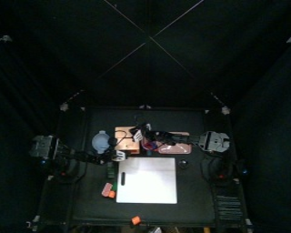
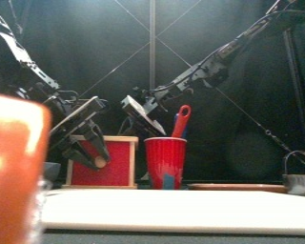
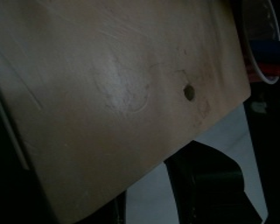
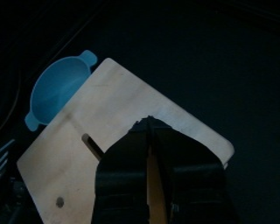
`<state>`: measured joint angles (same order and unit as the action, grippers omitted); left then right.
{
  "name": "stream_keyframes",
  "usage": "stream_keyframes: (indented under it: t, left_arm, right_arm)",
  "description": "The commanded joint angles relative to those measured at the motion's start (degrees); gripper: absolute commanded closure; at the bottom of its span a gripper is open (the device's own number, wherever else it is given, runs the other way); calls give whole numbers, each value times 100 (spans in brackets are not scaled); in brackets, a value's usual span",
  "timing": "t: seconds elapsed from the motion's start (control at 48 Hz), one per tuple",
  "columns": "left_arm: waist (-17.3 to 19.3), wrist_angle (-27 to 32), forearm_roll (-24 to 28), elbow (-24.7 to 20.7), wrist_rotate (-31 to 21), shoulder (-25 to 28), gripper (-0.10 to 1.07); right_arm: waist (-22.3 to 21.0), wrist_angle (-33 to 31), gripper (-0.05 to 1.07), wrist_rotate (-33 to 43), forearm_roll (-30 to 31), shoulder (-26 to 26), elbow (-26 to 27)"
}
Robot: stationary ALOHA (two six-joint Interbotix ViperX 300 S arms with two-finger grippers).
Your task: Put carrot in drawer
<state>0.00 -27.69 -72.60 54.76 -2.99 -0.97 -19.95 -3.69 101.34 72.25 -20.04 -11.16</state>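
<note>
In the left wrist view the box's top filled most of the picture as a plain tan face, with no pulled-out section showing. In the right wrist view the right claw (image 4: 154,188) stood narrow over the edge of the box's tan wooden top. In the front view the left claw (image 2: 89,151) hung at the box; its state could not be told. Opening and placing seemed left.

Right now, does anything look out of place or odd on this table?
Nothing looks spilled or damaged. One oddity: a blurred orange object stands so close to the front camera that it hides that view's left side.
</note>
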Motion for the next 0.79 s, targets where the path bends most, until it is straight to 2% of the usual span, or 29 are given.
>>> stream_keyframes:
  t: [0.0, 0.396, 0.771]
  left_arm:
    - [9, 0, -53, -88, 0, -9, 41]
    - [-211, 18, -193, -88, 0, -53, 41]
    - [-633, 9, -563, -53, 9, -53, 41]
  right_arm:
    - [26, -18, 75, 0, -70, 149, -123]
    - [62, 79, 75, 0, -158, 220, -229]
    - [53, 79, 75, 0, -149, 220, -237]
